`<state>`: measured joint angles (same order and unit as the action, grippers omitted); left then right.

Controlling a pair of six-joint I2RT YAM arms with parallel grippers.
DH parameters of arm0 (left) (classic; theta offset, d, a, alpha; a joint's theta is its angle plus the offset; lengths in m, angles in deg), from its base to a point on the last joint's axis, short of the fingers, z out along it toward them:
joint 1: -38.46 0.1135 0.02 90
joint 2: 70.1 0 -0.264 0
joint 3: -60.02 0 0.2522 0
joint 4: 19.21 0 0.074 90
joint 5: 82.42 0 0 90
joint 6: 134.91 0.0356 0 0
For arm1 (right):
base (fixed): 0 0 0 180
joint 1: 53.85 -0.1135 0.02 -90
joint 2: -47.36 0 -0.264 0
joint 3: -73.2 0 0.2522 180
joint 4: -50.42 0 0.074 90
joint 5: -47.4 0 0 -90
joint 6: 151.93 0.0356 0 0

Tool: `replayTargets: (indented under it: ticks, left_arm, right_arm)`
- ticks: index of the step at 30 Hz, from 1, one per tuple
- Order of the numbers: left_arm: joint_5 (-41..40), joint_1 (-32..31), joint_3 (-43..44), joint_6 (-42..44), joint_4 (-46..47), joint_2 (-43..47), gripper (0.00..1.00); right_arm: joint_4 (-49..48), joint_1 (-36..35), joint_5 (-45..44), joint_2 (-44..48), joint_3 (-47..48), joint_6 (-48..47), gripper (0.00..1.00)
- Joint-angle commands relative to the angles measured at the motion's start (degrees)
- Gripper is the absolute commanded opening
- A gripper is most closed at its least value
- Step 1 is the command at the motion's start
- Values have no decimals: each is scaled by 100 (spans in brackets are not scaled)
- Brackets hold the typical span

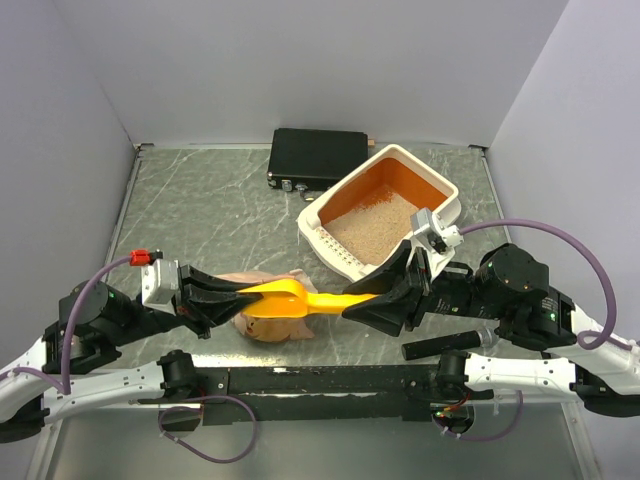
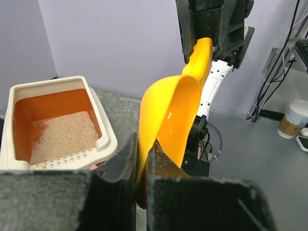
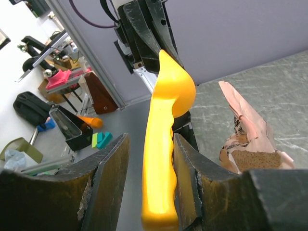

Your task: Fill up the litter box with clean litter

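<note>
Fingers first: the left fingers (image 2: 120, 161) are pressed together on the rim of the yellow scoop's (image 1: 300, 298) bowl, while the right fingers (image 3: 110, 168) stand spread on either side of its handle, with a gap showing on one side, so they are not yet pinching it. The litter box (image 1: 396, 150) sits at the far right of the desk (image 1: 200, 210), with litter (image 1: 370, 225) lying over part of its orange floor. It is beyond the right fingers and much nearer that arm. The scoop's long axis runs across the desk, bowl towards the left arm and handle towards the right. A pinkish bag (image 1: 265, 325) lies under the bowl. A black case (image 1: 315, 155) sits behind the box.
</note>
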<state>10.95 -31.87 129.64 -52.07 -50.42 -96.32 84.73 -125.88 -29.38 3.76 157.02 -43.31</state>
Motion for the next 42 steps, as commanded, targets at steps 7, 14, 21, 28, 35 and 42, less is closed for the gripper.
replayTargets:
  ticks: [7, 14, 21, 28, 35, 42]
  left_arm:
    - [-135, -25, 145, -40, 155, -15, 1]
    - [-101, -16, 171, -22, 181, -68, 1]
    - [-92, -16, 180, -5, 190, -147, 1]
    - [-118, -16, 206, 13, 172, -147, 1]
    - [-171, -25, 224, 39, 181, -190, 1]
    - [-861, -25, 251, 653, -468, -691, 50]
  right_arm:
    - [-149, -30, 76, -88, 69, 37, 48]
    - [-61, -30, -29, -158, 95, 29, 46]
    - [-61, -22, -29, -141, 78, 37, 39]
    - [1, -22, -64, -97, 43, 46, 34]
    - [291, -22, -353, -211, 86, 142, 0]
    - [1482, -22, -1302, -237, 508, 152, 0]
